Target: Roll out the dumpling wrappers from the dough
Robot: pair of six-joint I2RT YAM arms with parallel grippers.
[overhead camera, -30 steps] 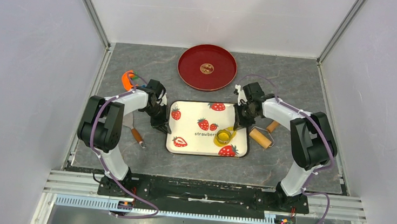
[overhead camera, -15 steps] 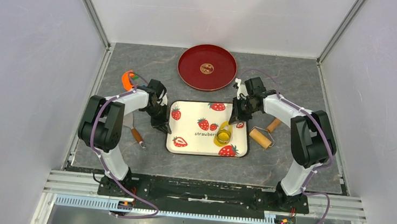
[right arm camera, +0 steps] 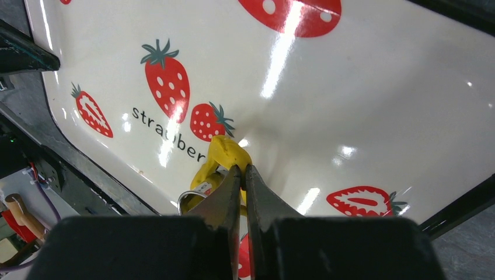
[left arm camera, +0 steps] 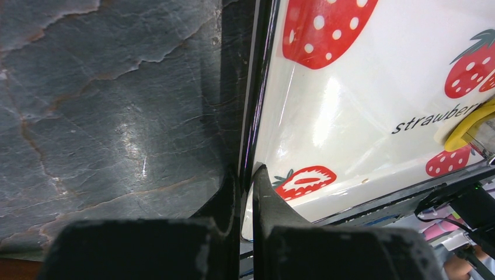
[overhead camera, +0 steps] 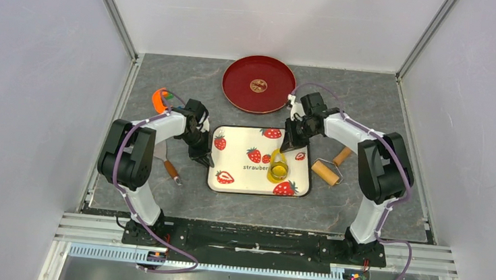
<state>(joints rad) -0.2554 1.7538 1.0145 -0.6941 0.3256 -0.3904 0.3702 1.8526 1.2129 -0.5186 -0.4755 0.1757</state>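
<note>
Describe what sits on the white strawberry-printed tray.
On the strawberry-printed tray is a curved yellow dough scrap, pinched by the shut right gripper, with a small round ring beside it. From the wrist, the gripper covers the scrap's near end and most of the ring.

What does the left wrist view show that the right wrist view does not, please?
Only the left wrist view shows how the left claw clamps the rim of the tray. Only the right wrist view shows the right claw pinching the yellow dough scrap, lifted off the surface. Both show the tray's strawberry print, its lettering and some yellow dough.
</note>
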